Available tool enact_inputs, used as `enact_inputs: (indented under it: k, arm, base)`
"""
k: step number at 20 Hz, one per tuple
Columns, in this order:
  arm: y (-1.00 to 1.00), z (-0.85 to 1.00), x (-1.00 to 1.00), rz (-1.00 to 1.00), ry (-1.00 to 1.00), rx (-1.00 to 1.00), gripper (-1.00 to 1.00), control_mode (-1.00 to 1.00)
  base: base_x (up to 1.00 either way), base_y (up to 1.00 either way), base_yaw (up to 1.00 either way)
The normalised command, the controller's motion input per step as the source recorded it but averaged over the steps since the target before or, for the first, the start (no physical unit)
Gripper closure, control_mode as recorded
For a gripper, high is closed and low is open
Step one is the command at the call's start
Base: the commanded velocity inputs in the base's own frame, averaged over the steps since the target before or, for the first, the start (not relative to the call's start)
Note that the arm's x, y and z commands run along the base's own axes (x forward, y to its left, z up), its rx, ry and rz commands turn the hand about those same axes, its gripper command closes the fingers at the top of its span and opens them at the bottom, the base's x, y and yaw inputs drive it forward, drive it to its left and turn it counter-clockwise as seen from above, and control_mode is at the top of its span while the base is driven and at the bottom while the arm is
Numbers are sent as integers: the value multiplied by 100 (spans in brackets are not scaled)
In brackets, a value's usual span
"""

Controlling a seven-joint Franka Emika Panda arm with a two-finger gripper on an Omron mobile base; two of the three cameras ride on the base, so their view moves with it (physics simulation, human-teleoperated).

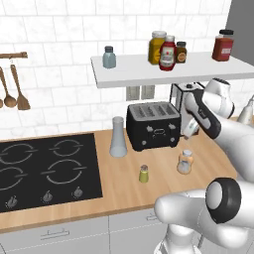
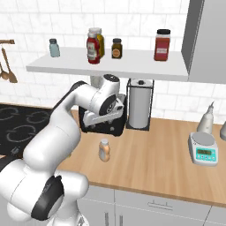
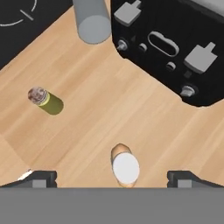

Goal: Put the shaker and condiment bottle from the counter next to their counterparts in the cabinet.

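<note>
Wooden counter [image 1: 129, 178]: shaker [image 1: 144, 173] visible leftward, wide-open gripper [image 3: 118, 177] above condiment bottle [image 3: 125, 166].

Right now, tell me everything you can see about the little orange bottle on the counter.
The condiment bottle is small and squat, orange-peach with a whitish label band and a pale round cap, plastic by the look of it. It stands upright and closed on the wooden counter, in front of the black toaster and to the right of the olive shaker. Nothing touches it but the counter. The open gripper hangs above it, a finger tip on either side of the cap in the hand view.
</note>
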Motion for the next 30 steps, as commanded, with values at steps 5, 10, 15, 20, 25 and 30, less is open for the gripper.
enact_inputs:
  k: [5, 10, 15, 20, 25, 30]
  arm:
    - [0, -24, 0, 1, -3, -7, -100, -100]
    - [-1, -21, 0, 0, -4, -5, -100, -100]
    - [-3, -21, 0, 0, -5, -3, -100, -100]
    - [-2, -20, 0, 0, -5, -2, -100, -100]
    - [-3, -28, -7, 0, -7, -2, -100, -100]
    - [-2, -27, -6, 0, -6, -2, -100, -100]
  base:
    - [0, 0, 0]
    - [0, 0, 0]
    - [0, 0, 0]
    - [0, 0, 0]
    - [0, 0, 0]
    - [0, 0, 0]
